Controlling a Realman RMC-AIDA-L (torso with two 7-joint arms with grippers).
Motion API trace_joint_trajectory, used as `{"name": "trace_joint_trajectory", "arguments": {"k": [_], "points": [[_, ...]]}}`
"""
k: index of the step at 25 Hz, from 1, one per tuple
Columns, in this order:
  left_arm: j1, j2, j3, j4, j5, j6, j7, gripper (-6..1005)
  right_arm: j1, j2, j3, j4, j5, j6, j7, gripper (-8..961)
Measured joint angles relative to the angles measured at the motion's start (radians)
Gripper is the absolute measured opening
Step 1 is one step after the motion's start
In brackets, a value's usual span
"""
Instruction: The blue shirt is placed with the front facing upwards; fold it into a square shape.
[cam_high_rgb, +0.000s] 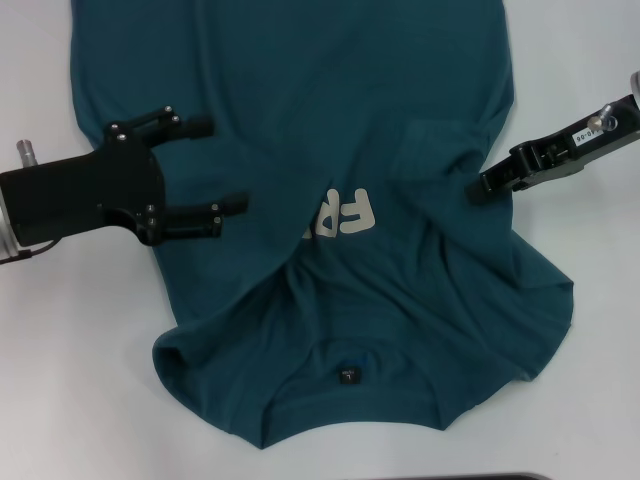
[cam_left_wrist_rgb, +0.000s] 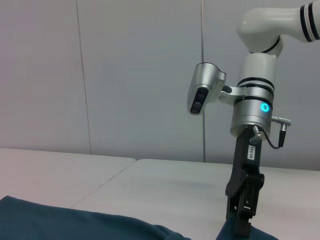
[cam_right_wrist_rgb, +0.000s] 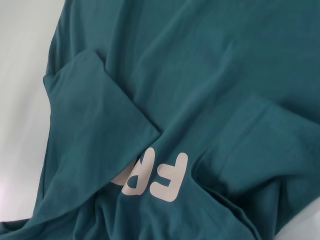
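Teal-blue cloth covers most of the middle of the white table (cam_high_rgb: 40, 400): the blue shirt (cam_high_rgb: 300, 80) lies spread with its collar toward the robot and its body running off the far edge of the head view. Its small black neck label (cam_high_rgb: 348, 377) sits inside the collar at the near end. Both sides have been turned in over the chest, so the cream lettering (cam_high_rgb: 345, 215) shows only partly, a few block letters between the two flaps; the right wrist view shows the same letters (cam_right_wrist_rgb: 155, 177) half covered by a folded flap whose edge runs diagonally across the front. The cloth around the shoulders is bunched and creased, and the near right corner spreads out wider than the near left one.

On the robot's left, the left hand (cam_high_rgb: 220, 165) is over the left side of the shirt, its two black fingers (cam_high_rgb: 215, 208) wide apart and pointing inward toward the lettering, with nothing between them.

On the right, the right hand (cam_high_rgb: 484, 187) reaches in at the shirt's right edge, its tip at a pucker of cloth. In the left wrist view it (cam_left_wrist_rgb: 243, 227) stands nearly upright with its tip down in the fabric; I cannot tell whether its fingers are together.
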Motion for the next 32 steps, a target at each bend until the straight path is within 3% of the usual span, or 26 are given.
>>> {"name": "trace_joint_trajectory", "arguments": {"k": [11,16,22,32], "points": [[0.000,-0.001,0.000,-0.002,-0.003,0.007,0.002,905,0.004,0.000,0.000,-0.003,0.001,0.005,-0.025,147],[0.000,-0.002,0.000,-0.002,-0.008,0.008,0.002,905,0.017,0.000,0.002,-0.009,0.004,-0.015,-0.025,33],[0.002,-0.002,0.000,-0.002,-0.016,0.009,0.001,905,0.055,0.017,-0.015,-0.007,0.005,-0.055,-0.032,32],[0.004,-0.001,0.000,-0.002,-0.024,0.010,0.000,905,0.115,0.079,-0.146,0.002,-0.002,-0.053,-0.005,33]]}}
